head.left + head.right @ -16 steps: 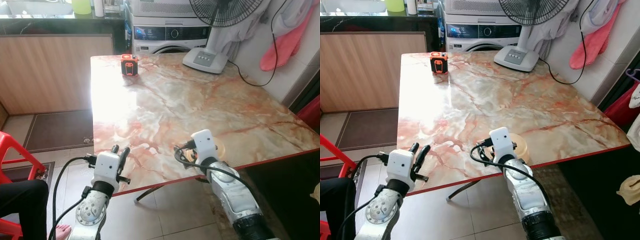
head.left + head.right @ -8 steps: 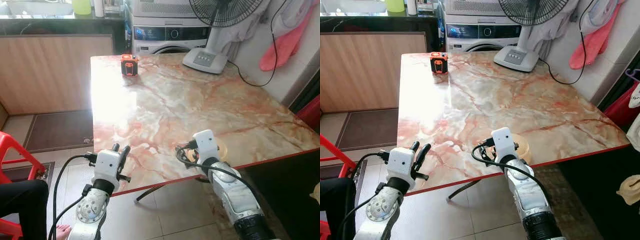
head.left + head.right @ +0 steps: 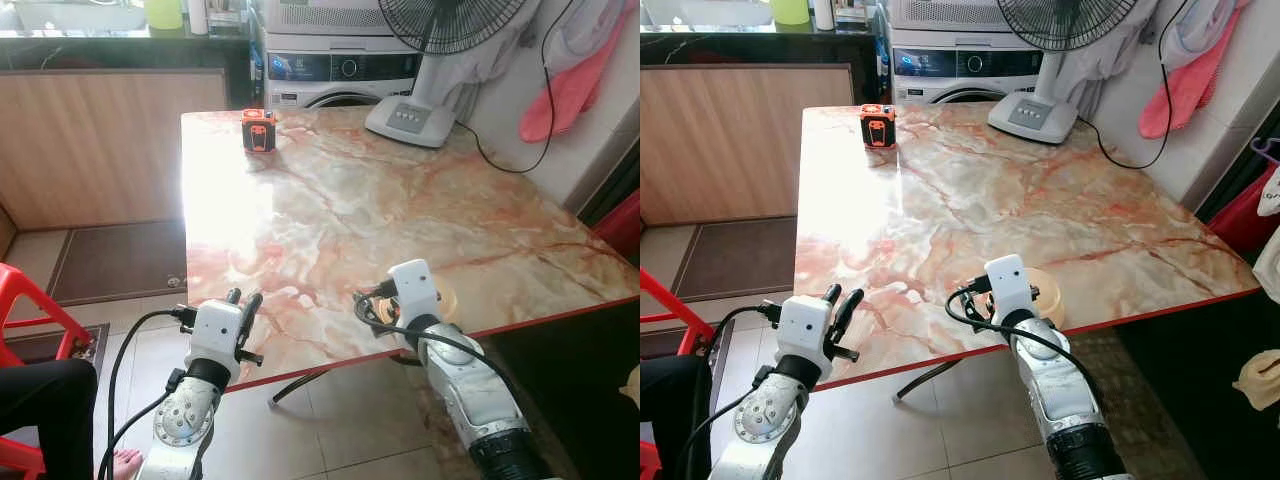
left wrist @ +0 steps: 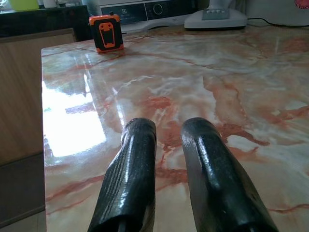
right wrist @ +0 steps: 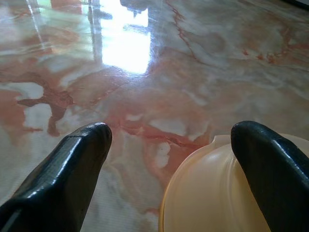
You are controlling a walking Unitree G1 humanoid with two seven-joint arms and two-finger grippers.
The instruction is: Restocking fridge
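Presently the pale yellow container point(image 5: 217, 193), lid uppermost, rests on the marble desk point(image 3: 400, 200) close to its near edge. The right end effector point(image 5: 169, 159) stands over it with fingers spread wide: one finger lies across the lid's far side, the other rests beside the container on the bare desk, so the item is not yet bracketed or grasped. The left end effector point(image 4: 169, 130) hovers at the near corner of the desk, fingers slightly parted, holding nothing. An orange device point(image 3: 258, 130) and a fan base point(image 3: 408, 120) sit at the far end, well apart from the work. No fridge is seen. Judgement: restocking is at its earliest stage; pickup, carry and placement all remain.
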